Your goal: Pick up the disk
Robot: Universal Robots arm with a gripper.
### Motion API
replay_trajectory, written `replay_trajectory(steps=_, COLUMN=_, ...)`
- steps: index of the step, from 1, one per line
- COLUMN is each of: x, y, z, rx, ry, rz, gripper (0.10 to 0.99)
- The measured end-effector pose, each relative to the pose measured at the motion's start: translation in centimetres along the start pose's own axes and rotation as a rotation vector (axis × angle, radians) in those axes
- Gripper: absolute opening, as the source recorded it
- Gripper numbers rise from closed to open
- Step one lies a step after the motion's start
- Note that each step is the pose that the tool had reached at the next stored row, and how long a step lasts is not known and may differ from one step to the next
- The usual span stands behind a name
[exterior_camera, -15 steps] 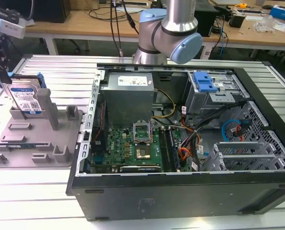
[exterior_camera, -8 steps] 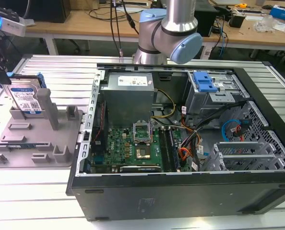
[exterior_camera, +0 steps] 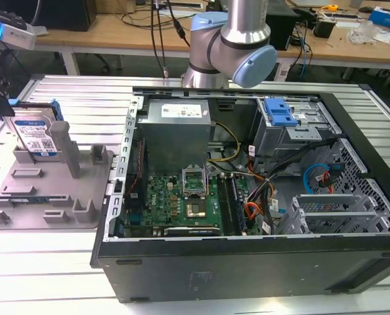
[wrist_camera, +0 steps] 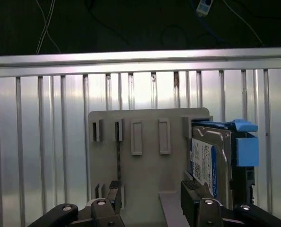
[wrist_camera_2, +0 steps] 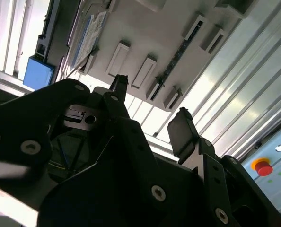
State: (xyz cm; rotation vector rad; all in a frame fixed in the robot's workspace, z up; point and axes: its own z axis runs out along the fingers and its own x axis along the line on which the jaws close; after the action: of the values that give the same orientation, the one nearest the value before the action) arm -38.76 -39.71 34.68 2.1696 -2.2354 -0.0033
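In the exterior view the disk (exterior_camera: 34,134) stands on edge in the grey holder (exterior_camera: 60,197). In the second wrist view the gripper (wrist_camera_2: 150,106) has its fingers (wrist_camera_2: 180,130) spread wide, holding nothing. In the first wrist view the disk sits just outside one finger, seemingly apart from it, not between the two.

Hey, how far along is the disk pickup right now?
Done: nothing yet; the disk stands upright in the grey holder. In hand: the open end effector hovers by the holder, not around the disk, holding nothing. Left: the disk is not yet gripped or lifted.
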Motion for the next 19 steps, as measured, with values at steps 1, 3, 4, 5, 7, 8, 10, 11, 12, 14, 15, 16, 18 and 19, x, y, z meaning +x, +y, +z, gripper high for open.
replay_trajectory(steps=1, x=-0.01, y=0.0, z=0.0, rx=0.0, ry=0.0004, rz=0.0, gripper=0.616)
replay_trajectory(steps=3, x=-0.18, y=0.07, z=-0.01, rx=0.0, ry=0.001, rz=0.0, gripper=0.616)
replay_trajectory(steps=4, x=-0.56, y=0.15, z=-0.01, rx=0.0, ry=0.0034, rz=-0.002, gripper=0.616)
replay_trajectory(steps=5, x=-0.89, y=0.21, z=-0.01, rx=0.0, ry=0.0055, rz=-0.005, gripper=0.616)
replay_trajectory(steps=7, x=-1.89, y=0.38, z=-0.03, rx=0.001, ry=0.0114, rz=-0.011, gripper=0.616)
replay_trajectory(steps=8, x=-2.26, y=0.45, z=-0.03, rx=0.001, ry=0.0133, rz=-0.013, gripper=0.616)
replay_trajectory(steps=10, x=-3.99, y=0.78, z=-0.06, rx=0.001, ry=0.0221, rz=-0.022, gripper=0.616)
replay_trajectory(steps=11, x=-4.62, y=0.87, z=-0.06, rx=0.001, ry=0.0246, rz=-0.025, gripper=0.616)
replay_trajectory(steps=12, x=-5.19, y=0.93, z=-0.07, rx=0.001, ry=0.0262, rz=-0.028, gripper=0.616)
replay_trajectory(steps=14, x=-6.19, y=1.01, z=-0.08, rx=0.001, ry=0.0278, rz=-0.033, gripper=0.616)
replay_trajectory(steps=15, x=-6.77, y=1.04, z=-0.08, rx=0.002, ry=0.0285, rz=-0.035, gripper=0.616)
replay_trajectory(steps=16, x=-7.36, y=1.08, z=-0.09, rx=0.002, ry=0.0293, rz=-0.038, gripper=0.616)
replay_trajectory(steps=18, x=-8.5, y=1.49, z=-0.02, rx=0.002, ry=0.0316, rz=-0.043, gripper=0.616)
replay_trajectory(steps=19, x=-8.59, y=2.24, z=0.12, rx=0.002, ry=0.0319, rz=-0.043, gripper=0.616)
